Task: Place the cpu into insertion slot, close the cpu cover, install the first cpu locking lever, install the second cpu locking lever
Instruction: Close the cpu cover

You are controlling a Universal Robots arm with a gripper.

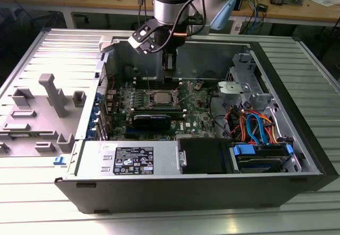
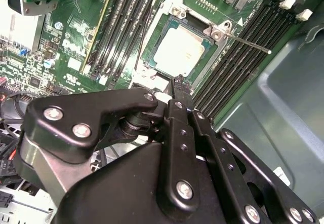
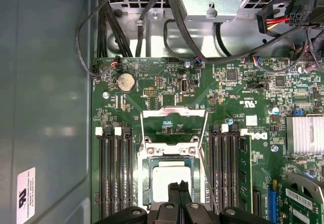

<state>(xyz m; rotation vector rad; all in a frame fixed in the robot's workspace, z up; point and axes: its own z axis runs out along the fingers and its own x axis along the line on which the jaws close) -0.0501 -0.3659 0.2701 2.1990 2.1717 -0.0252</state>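
Dull silver on top, the small square cpu [image 3: 169, 183] lies flat in the insertion slot [image 3: 148, 178]. That slot is the silver-rimmed square socket on the green circuit board [image 1: 194, 105], a little above the middle of the exterior view. The cpu cover [image 3: 174, 113], a thin silver hinged frame with a square cut-out, is swung open off the chip, and bare board shows through its window. The black two-fingered hand [image 3: 178, 186] hangs just over the socket, its fingers pinched together with nothing between them.

To my eye the step in hand is shutting that cover. To do it well, the closed fingertips should meet the frame's free edge squarely and push it along the arc of its hinge. They should then lay it level on the chip, without scraping the silver top or snagging the thin steel locking lever [image 2: 248, 42] that juts out beside the socket. The long black memory slots [image 2: 228, 67] crowd both sides, so sideways drift has little room.

The first wrist view gives the open frame entire. In the second wrist view the hand's own body stands in front of the frame, but the lever's full length and the chip's green border are plain. The exterior view adds the arm at upper middle, over the open grey computer case [image 1: 212, 59] on the slatted metal desk [image 1: 313, 75].
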